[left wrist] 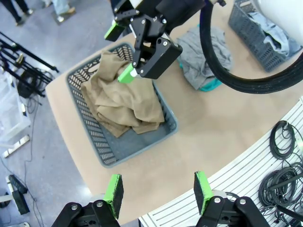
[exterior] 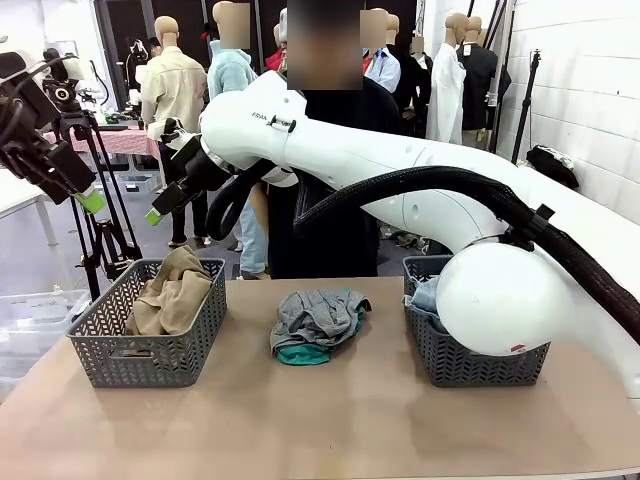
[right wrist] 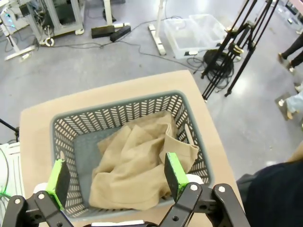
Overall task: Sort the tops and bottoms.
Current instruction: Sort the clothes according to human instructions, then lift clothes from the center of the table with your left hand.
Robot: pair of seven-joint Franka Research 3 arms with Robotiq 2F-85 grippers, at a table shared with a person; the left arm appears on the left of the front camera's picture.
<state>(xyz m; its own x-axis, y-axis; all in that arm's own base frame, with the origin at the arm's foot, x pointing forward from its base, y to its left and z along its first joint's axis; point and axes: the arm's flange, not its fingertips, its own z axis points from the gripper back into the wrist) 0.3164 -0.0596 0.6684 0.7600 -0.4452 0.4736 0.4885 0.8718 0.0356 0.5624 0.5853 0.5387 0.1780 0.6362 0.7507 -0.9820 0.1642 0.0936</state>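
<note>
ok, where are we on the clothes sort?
Done: tan top in the left basket, jeans in the right basket. In hand: nothing; right gripper hangs open over the tan top, left gripper open too. Left: grey top and teal top, piled mid-table between the baskets.

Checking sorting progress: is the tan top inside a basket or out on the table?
In. The tan top lies crumpled inside the left grey basket, part rising above its rim.
</note>
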